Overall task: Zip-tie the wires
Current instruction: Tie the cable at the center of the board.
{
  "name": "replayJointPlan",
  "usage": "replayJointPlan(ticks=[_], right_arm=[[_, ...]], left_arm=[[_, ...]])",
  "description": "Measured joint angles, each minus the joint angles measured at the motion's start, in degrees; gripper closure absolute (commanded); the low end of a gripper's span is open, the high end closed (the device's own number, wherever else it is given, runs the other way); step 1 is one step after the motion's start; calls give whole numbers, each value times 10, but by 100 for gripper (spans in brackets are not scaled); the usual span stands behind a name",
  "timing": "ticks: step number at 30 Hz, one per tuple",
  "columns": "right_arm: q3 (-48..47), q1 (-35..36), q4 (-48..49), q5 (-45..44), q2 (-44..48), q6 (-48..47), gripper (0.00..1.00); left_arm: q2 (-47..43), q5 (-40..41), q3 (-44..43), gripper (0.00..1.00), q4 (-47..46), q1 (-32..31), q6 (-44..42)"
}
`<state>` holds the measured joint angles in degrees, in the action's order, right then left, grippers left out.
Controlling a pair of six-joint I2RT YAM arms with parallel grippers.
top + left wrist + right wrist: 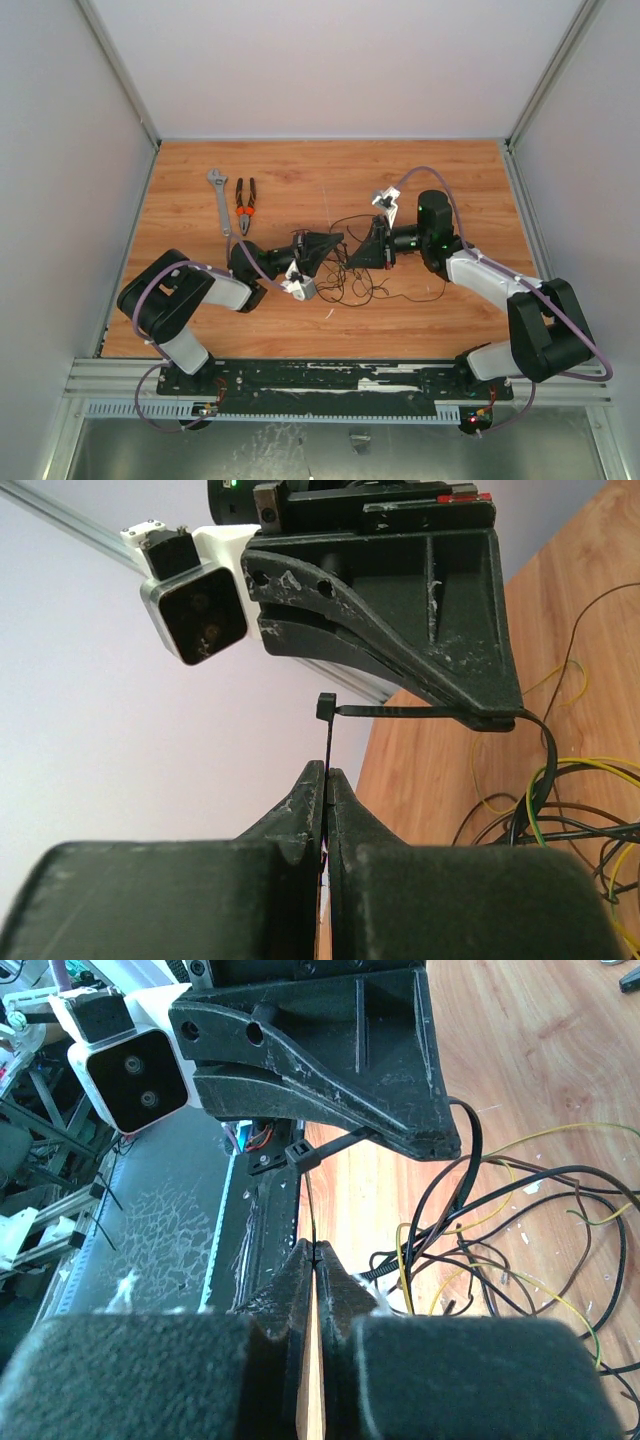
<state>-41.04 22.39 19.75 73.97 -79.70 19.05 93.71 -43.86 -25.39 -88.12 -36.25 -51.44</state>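
Note:
The zip tie [390, 712] is a thin black strip with its square head [322, 706] hanging between my two grippers above the table. My left gripper [328, 773] is shut on the stretch that runs down from the head. My right gripper [315, 1247] is shut on another stretch of the zip tie [335, 1143], which bends down around the wires [500, 1240]. The wires [375, 285] are a loose tangle of black and olive-yellow strands on the wood. In the top view the left gripper [332, 242] and right gripper [362, 252] meet tip to tip over the tangle.
An adjustable wrench [218, 200] and orange-handled pliers [245, 205] lie at the back left of the wooden table [300, 170]. A metal rail [330, 385] runs along the near edge. White walls close in the left, right and back sides.

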Motion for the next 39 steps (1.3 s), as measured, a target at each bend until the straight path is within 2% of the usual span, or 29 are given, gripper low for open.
replayJointPlan(ticks=[18,39], right_arm=[[-4,-15,-51,0,16,-46,100],[0,-18,-45,10,10,-70,100]], left_arm=[[2,-4,-9,100,0,0,-10],[2,-4,-10,100,0,0,-10]])
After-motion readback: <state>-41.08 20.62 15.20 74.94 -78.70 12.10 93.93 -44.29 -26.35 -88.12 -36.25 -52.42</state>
